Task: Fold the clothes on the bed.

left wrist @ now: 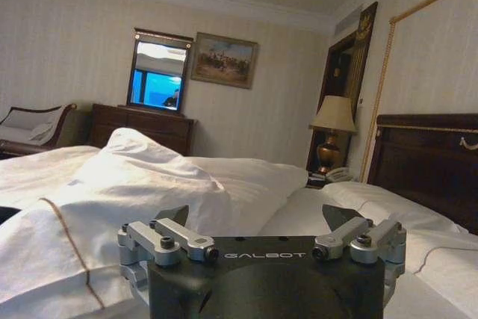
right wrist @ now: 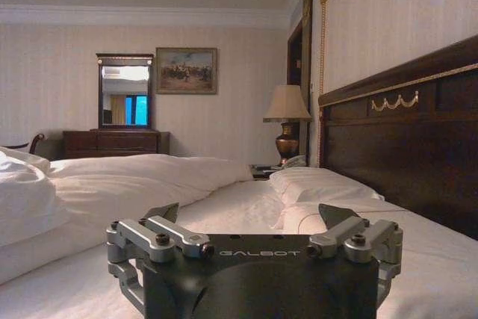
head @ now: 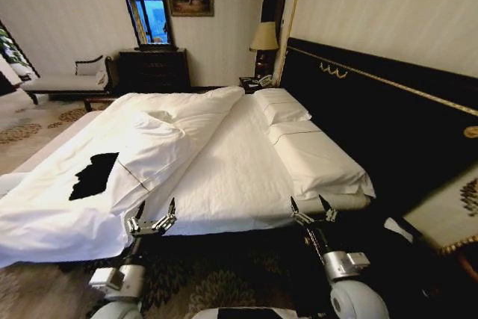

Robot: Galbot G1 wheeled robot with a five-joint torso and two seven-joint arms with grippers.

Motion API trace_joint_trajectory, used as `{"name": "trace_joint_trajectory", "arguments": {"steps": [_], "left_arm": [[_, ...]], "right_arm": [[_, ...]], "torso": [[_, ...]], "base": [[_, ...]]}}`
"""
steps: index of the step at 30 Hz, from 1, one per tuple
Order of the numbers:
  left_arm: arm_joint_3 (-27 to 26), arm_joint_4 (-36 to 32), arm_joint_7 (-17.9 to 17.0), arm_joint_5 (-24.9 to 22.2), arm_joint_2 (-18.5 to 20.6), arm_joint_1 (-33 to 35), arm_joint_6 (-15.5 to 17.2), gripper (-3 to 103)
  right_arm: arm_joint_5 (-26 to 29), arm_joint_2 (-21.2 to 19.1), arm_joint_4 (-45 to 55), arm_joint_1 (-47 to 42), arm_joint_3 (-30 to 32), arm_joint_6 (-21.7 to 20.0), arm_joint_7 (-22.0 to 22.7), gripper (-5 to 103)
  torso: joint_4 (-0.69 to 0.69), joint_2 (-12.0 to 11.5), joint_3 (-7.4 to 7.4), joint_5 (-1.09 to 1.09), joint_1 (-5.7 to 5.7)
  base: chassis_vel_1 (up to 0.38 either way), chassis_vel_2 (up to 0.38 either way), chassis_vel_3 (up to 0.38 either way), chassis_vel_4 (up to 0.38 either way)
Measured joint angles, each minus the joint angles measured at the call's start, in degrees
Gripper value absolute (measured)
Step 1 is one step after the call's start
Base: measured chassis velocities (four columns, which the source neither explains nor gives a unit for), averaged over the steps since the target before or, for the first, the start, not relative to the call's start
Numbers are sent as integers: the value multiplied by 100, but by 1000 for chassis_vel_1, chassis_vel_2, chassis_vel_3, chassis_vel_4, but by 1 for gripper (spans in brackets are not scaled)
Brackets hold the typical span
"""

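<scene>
Jaws released on both sides, nothing held. Head view: I see the left gripper [head: 154, 209] and right gripper [head: 313, 206] level at the near edge of the bed [head: 246, 177], both clear of the sheet. The black T-shirt [head: 95, 175] lies flat on the white duvet [head: 149, 147], out to the left, apart from the left gripper. Left wrist view: left fingers [left wrist: 173, 215] spread, duvet bunched ahead, headboard [left wrist: 429, 158] beyond. Right wrist view: right fingers [right wrist: 334, 214] spread, pillows [right wrist: 321, 184] and lamp [right wrist: 287, 121] ahead.
</scene>
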Motion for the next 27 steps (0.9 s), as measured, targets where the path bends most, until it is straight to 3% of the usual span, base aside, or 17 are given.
{"name": "trace_joint_trajectory", "arguments": {"steps": [27], "left_arm": [[73,15,-4,162,-69,19,-8,100]], "right_arm": [[-127,18,-55,8,11,251,-121,100]], "torso": [[0,-1,1,0,3]], "base": [[-122,123,121,-120]]}}
